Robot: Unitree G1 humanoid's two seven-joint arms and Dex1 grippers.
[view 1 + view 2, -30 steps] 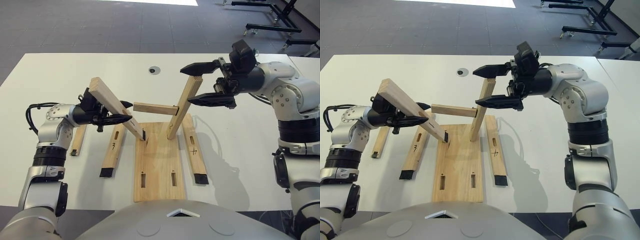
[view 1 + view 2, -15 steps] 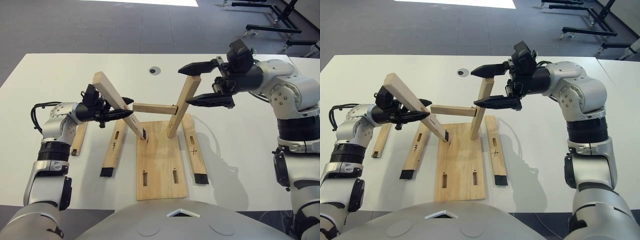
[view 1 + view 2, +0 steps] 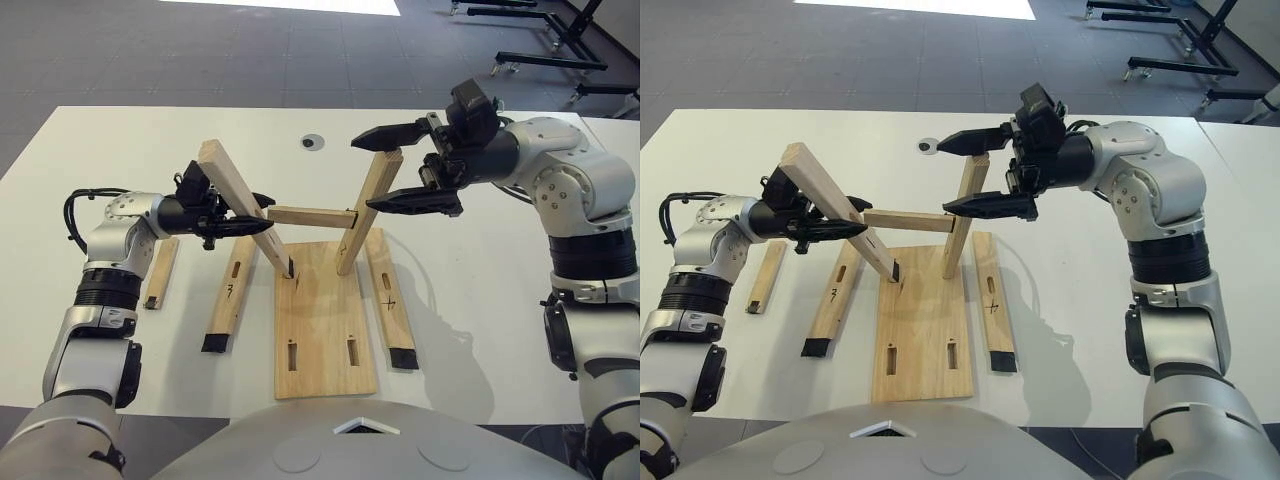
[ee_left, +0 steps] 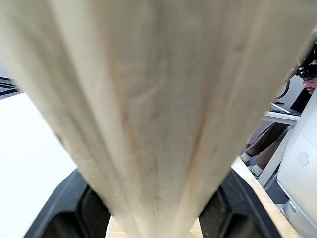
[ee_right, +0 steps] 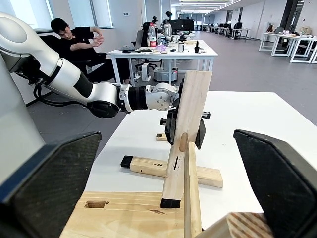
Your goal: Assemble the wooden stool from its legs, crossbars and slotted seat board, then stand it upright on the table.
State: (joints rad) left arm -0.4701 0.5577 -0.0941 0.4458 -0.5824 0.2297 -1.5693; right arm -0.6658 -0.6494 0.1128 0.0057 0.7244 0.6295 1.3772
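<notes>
The left hand (image 3: 250, 215) is clamped on a tilted leg (image 3: 225, 178) whose foot rests on the seat board (image 3: 325, 345), which lies flat on the worktop (image 3: 120, 140). The right hand (image 3: 360, 175) has its fingers apart around the top of the second leg (image 3: 362, 220), whose crossbar (image 3: 310, 216) points toward the first.

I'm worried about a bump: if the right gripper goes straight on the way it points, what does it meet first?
Probably the upright leg: its top sits between the right gripper and its open fingers, though depth is hard to judge. Beyond it lies the crossbar.
</notes>
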